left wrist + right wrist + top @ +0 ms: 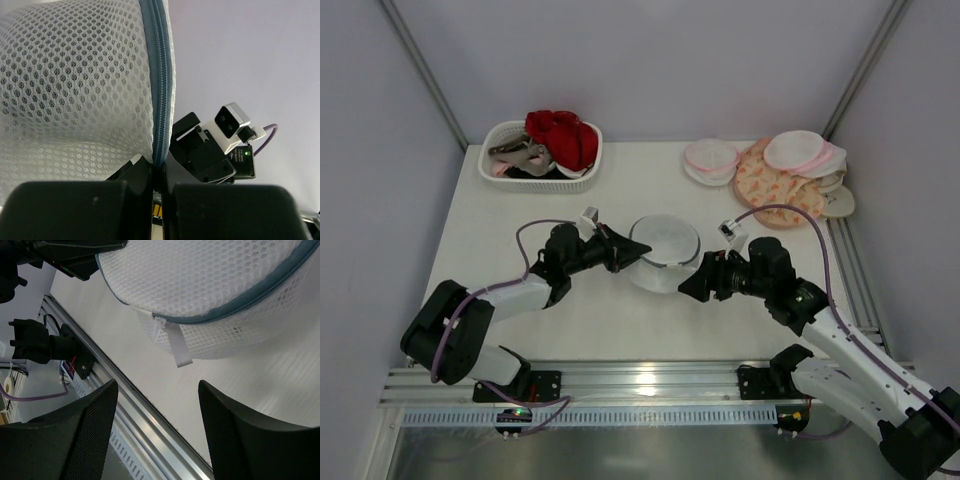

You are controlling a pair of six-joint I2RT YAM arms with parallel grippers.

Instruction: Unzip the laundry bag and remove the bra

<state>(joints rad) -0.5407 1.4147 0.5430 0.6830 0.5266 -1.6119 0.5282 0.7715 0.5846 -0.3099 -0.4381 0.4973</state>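
Black fingers [75, 210] of the left gripper [159, 187] are pressed together. They pinch the edge of the laundry bag [75, 90] right on its zipper [159, 75]. The zipper is dark grey-blue and it is zipped shut where it shows. It runs up from the pinch like a stripe along the rim. The bag is round, made of white net full of tiny holes. What is inside does not show through the net.

On the other side, the right gripper [157, 385] is spread wide and holds nothing. It hangs well above the table [260, 390], near the bag but not touching it. Just past its fingers a small white pull tab [178, 347] hangs down from the end of the zipper.

From above, the bag lies in the middle of the table, between the two grippers. The left one grips its left edge and the right one points at its near right edge.

Far back on the left is a white basket [542, 180] with a red garment [563, 135] in it. Far back on the right lie pink-rimmed pouches [710, 158] and peach patterned pouches [770, 185], well apart from the bag.
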